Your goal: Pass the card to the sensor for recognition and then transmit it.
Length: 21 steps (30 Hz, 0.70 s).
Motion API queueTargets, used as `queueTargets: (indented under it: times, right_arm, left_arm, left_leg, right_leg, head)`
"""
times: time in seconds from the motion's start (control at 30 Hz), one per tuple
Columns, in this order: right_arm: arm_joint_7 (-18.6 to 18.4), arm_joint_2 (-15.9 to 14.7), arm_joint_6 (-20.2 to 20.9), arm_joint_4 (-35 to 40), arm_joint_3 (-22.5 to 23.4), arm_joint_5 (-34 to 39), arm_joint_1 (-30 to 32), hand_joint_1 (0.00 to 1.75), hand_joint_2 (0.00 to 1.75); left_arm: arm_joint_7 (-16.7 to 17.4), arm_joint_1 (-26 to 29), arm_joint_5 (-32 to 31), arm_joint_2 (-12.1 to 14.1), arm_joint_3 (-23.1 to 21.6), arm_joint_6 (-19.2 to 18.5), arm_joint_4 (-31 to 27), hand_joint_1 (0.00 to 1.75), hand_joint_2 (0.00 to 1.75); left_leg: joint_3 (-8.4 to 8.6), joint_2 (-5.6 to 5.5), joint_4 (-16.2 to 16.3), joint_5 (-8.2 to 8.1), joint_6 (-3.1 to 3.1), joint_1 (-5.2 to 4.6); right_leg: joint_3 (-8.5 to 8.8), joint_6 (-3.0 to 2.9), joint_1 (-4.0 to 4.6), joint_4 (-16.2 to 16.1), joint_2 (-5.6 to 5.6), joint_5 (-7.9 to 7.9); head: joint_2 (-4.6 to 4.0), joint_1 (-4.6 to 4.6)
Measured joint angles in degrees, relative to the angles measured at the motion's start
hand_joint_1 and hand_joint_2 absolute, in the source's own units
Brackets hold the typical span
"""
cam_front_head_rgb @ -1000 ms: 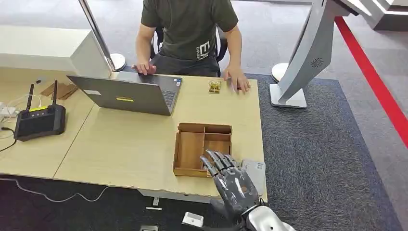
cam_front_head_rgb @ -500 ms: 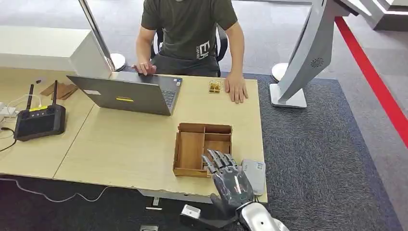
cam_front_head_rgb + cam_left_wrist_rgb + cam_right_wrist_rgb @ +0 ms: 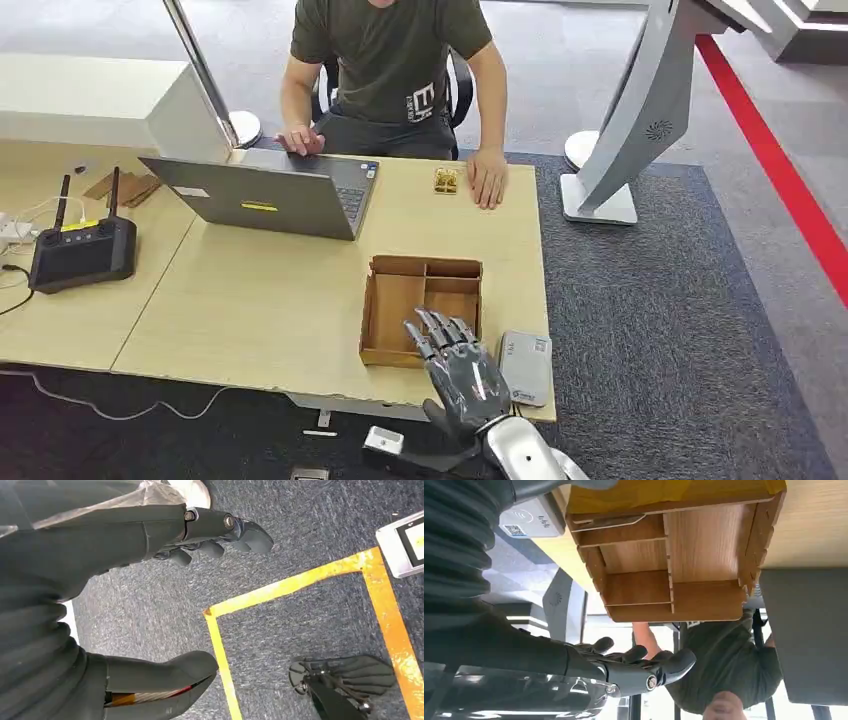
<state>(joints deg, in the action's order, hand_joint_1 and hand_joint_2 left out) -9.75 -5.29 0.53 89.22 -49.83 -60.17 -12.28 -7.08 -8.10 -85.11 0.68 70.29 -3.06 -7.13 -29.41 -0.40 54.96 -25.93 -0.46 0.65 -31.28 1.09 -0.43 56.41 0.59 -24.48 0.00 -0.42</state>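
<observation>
My right hand hovers with fingers spread over the near right corner of the wooden divided tray, holding nothing. The right wrist view shows that hand beside the tray, where a thin card-like plate lies in one compartment. The grey card sensor lies flat on the table just right of the hand, and its pale face with a code sticker appears in the wrist view. My left hand hangs over the carpet, fingers apart and empty.
A person sits across the table with one hand at a grey laptop and the other beside a small yellow item. A black router stands at the left. A white kiosk stand rises right of the table.
My right hand has shifted left and down, uncovering the sensor. The person's hand still rests beside the yellow item.
</observation>
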Motion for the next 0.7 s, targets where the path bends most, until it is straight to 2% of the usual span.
queueTargets:
  times: [0.17,0.53,0.7]
  right_arm:
    - [1.2,1.3,-2.6,-4.2,-0.2,-0.7,-1.3,0.0,1.75]
    - [1.8,3.0,-3.3,-9.7,-0.6,-1.7,-2.5,0.0,1.75]
    - [3.2,4.4,-8.3,-13.9,-1.0,-1.7,-3.7,0.0,1.75]
  left_arm:
    - [0.0,0.0,-0.6,-0.1,0.2,0.0,0.0,0.0,1.75]
    - [0.0,0.0,-0.8,-0.1,0.2,0.0,0.0,0.0,1.75]
    - [0.3,0.0,-1.2,-0.2,0.2,0.4,0.0,0.0,1.75]
  left_leg:
    - [0.0,0.0,0.0,0.0,0.0,0.0]
    - [0.0,0.0,0.0,0.0,0.0,0.0]
    - [0.01,0.0,0.0,0.0,0.0,0.0]
  right_leg:
    - [0.0,0.0,0.0,0.0,0.0,0.0]
    - [0.0,0.0,0.0,0.0,0.0,0.0]
    - [0.0,0.0,0.0,0.0,0.0,0.0]
  head:
    - [0.0,0.0]
    - [0.0,0.0]
    - [0.0,0.0]
